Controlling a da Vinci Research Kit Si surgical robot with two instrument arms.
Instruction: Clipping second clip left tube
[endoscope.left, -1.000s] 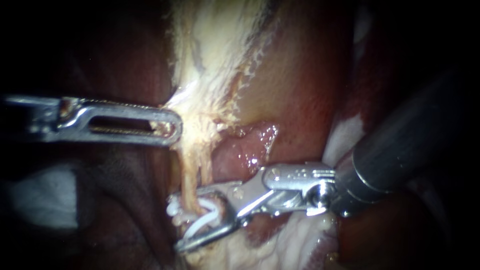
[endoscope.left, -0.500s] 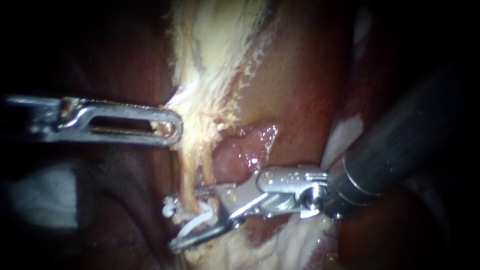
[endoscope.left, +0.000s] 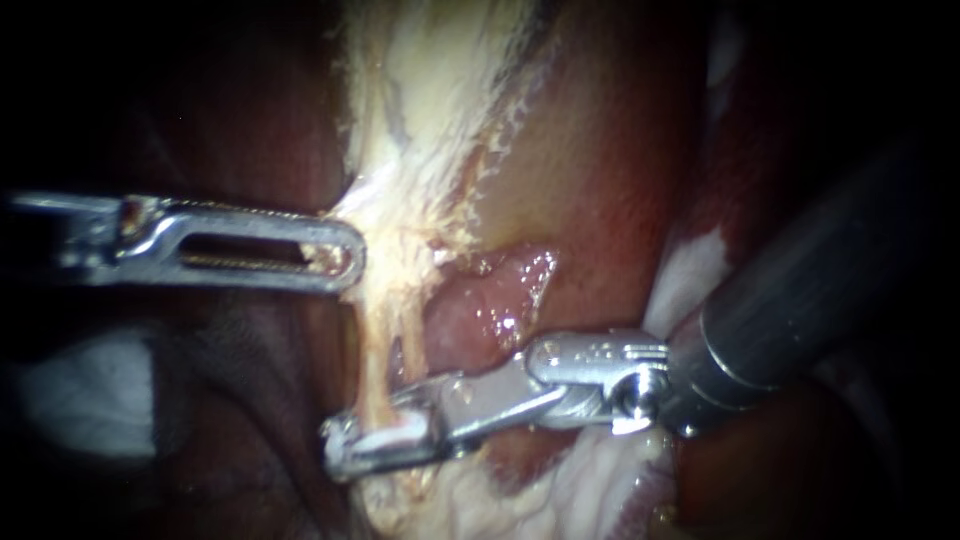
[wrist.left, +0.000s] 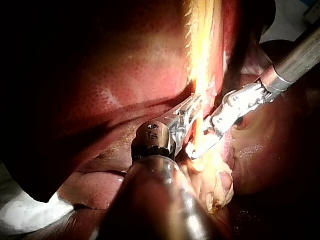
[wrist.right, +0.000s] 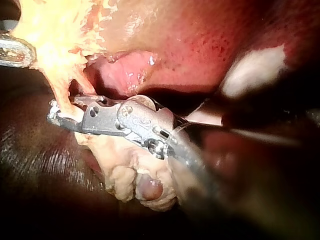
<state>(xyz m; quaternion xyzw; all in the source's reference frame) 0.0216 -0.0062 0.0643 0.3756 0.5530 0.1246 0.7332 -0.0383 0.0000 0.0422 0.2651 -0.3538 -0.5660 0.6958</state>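
My right instrument (endoscope.left: 352, 450) comes in from the right, its jaws pressed together on a white clip (endoscope.left: 396, 437) around the left tube (endoscope.left: 372, 365), a thin pale strand running down from the fatty tissue. In the right wrist view the same jaws (wrist.right: 59, 116) grip the strand's lower end. My left instrument (endoscope.left: 340, 258) lies level from the left. Its slotted jaws are shut on the pale tissue (endoscope.left: 400, 225) at the gallbladder's neck and hold it taut. The left wrist view shows those jaws (wrist.left: 189, 116) in the pale strand, with my right instrument (wrist.left: 196, 149) just beyond.
Dark red liver (endoscope.left: 610, 180) fills the background, with a glistening pink fold (endoscope.left: 490, 300) above the right jaws. Lumpy yellowish fat (wrist.right: 132, 175) hangs under the right instrument. White gauze (endoscope.left: 80, 395) lies at lower left and white gauze (endoscope.left: 695, 265) beside the right shaft.
My right instrument's jaws have closed: the open white clip around the tube is now squeezed flat between them. The left instrument has not moved.
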